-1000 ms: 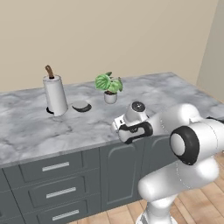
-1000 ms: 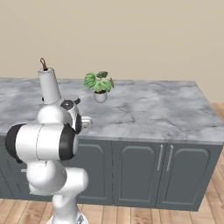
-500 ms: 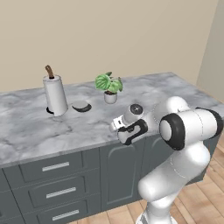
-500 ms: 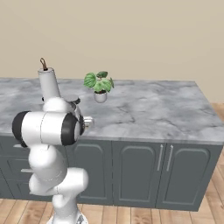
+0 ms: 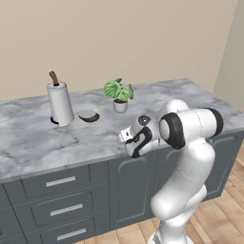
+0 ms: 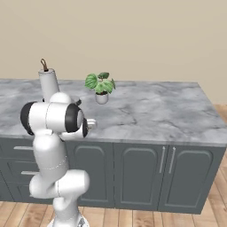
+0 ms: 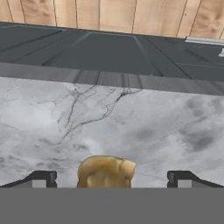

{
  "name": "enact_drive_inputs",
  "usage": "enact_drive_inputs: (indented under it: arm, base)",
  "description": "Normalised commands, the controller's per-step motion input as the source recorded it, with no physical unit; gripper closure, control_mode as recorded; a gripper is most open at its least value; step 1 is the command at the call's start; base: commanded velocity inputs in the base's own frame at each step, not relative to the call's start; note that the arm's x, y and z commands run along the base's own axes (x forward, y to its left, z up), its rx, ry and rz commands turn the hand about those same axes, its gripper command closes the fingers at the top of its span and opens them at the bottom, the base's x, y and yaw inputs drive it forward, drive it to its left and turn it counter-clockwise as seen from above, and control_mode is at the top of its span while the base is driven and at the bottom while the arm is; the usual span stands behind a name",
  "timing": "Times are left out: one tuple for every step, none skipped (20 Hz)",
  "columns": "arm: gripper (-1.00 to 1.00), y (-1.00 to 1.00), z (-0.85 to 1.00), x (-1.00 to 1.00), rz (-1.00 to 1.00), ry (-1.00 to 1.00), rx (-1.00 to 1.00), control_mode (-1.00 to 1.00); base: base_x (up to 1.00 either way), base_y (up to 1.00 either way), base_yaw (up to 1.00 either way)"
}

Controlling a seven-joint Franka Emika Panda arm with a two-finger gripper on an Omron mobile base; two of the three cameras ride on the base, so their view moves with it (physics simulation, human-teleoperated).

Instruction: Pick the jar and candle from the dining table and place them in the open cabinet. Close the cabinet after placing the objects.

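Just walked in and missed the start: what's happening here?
The white arm's pincer hangs open over the dining table near its front edge, a small tan candle between its fingertips, not gripped. Farther back on the marble stand a paper-towel roll and a potted plant.

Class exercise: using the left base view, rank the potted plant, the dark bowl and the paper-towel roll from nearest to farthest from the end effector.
End effector at the dining table's front edge.
1. Potted plant, straight behind it.
2. Dark bowl, back and leftward.
3. Paper-towel roll, farthest left.
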Motion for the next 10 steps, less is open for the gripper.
enact_drive_inputs:
  arm:
    - [-1.00,0.00,-0.16,0.35,0.00,0.00,0.00,-1.00]
    - [-1.00,0.00,-0.17,0.37,0.00,0.00,0.00,-1.00]
    - [-1.00,0.00,-0.24,0.41,0.00,0.00,0.00,-1.00]
    - [-1.00,0.00,-0.22,0.40,0.00,0.00,0.00,-1.00]
    - [-1.00,0.00,-0.21,0.41,0.00,0.00,0.00,-1.00]
    - [-1.00,0.00,-0.19,0.43,0.00,0.00,0.00,-1.00]
    - [-1.00,-0.01,-0.19,0.41,0.00,0.00,0.00,-1.00]
    - [-1.00,0.00,-0.20,0.41,0.00,0.00,0.00,-1.00]
    - [-1.00,0.00,-0.21,0.39,0.00,0.00,0.00,-1.00]
    - [-1.00,0.00,-0.21,0.36,0.00,0.00,0.00,-1.00]
  base:
    - [0.00,0.00,0.00]
    - [0.00,0.00,0.00]
    - [0.00,0.00,0.00]
    - [0.00,0.00,0.00]
    - [0.00,0.00,0.00]
    - [0.00,0.00,0.00]
    - [0.00,0.00,0.00]
    - [0.00,0.00,0.00]
    - [0.00,0.00,0.00]
    - [0.00,0.00,0.00]
